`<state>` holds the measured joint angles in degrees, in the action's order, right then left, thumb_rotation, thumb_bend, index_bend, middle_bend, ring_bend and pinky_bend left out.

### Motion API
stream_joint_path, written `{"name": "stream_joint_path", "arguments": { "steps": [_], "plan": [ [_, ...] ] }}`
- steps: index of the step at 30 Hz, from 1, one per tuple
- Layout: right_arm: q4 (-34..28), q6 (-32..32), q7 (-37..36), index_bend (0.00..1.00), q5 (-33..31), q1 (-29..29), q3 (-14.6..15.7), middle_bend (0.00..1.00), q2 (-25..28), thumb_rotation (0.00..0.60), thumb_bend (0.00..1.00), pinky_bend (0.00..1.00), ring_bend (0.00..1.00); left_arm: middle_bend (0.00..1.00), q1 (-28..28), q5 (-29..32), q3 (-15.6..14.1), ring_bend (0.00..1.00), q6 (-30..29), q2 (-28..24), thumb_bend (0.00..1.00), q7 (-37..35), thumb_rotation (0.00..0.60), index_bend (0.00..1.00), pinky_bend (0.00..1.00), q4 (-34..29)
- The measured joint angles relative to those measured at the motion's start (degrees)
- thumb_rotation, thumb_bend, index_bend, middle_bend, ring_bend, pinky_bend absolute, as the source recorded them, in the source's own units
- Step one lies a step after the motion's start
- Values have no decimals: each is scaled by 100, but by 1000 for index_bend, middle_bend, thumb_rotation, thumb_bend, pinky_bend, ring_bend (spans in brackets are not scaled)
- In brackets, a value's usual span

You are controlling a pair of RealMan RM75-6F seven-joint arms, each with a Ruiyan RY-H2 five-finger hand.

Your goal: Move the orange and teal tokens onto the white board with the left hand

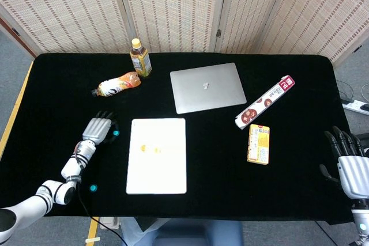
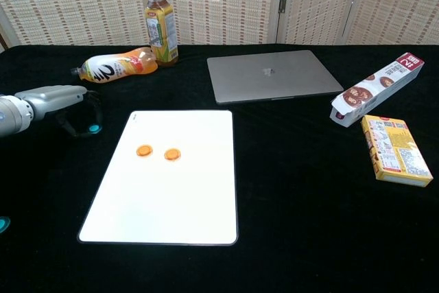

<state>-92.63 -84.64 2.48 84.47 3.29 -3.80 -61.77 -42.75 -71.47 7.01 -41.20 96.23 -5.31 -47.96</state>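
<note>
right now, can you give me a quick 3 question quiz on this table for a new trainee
1. True or false: both orange tokens already lie on the white board.
2. Which thing lies on its side? A) the upright tea bottle B) the orange drink bottle C) the laptop
3. Fill in: the teal token near the left hand rests on the black ____.

Key
1. True. Two orange tokens sit side by side on the board.
2. B. It lies flat beside the standing tea bottle.
3. Tablecloth. It is left of the board, not on it; a second teal token lies nearer the front edge.
</note>
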Motion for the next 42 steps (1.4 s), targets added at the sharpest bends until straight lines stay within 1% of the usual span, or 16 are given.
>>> {"name": "stream_joint_path", "arguments": {
  "steps": [6, 12, 15, 21, 28, 31, 34, 42],
  "plan": [
    [-15, -10, 8, 0, 3, -5, 0, 0, 5, 600, 377, 0, 19, 182, 12, -53, -7, 125, -12, 41, 417, -14, 600, 538, 0, 83],
    [-30, -46, 13, 0, 26, -17, -1, 0, 16, 600, 377, 0, 18, 183, 70, -176, -26, 126, -190, -102, 422, -76, 600, 539, 0, -150],
    [-26, -36, 9, 0, 31, -8, -4, 0, 11, 600, 377, 0, 19, 183, 119, -299, -70, 125, -340, -270, 423, -80, 600, 539, 0, -452],
    [-2, 10, -3, 0, 55, 35, -9, 0, -17, 600, 377, 0, 19, 183, 242, -641, -222, 120, -717, -725, 422, -9, 600, 539, 0, -1395],
    [8, 27, -7, 0, 67, 52, -7, 0, -19, 600, 377, 0, 19, 183, 363, -1092, -476, 112, -1098, -1168, 422, 329, 600, 539, 0, -2566],
    [10, 14, -17, 0, 69, 43, -3, 0, -17, 600, 376, 0, 19, 183, 384, -1253, -572, 109, -1189, -1252, 422, 492, 600, 539, 0, -2909],
    [23, 7, -32, 0, 68, 33, 5, 0, -21, 600, 377, 0, 19, 183, 379, -1345, -633, 106, -1211, -1259, 422, 598, 600, 539, 0, -3092],
    [40, -16, -58, 0, 60, 7, 15, 0, -18, 600, 376, 0, 18, 183, 320, -1357, -698, 104, -1096, -1094, 422, 867, 600, 537, 0, -3207]
  ]
}}
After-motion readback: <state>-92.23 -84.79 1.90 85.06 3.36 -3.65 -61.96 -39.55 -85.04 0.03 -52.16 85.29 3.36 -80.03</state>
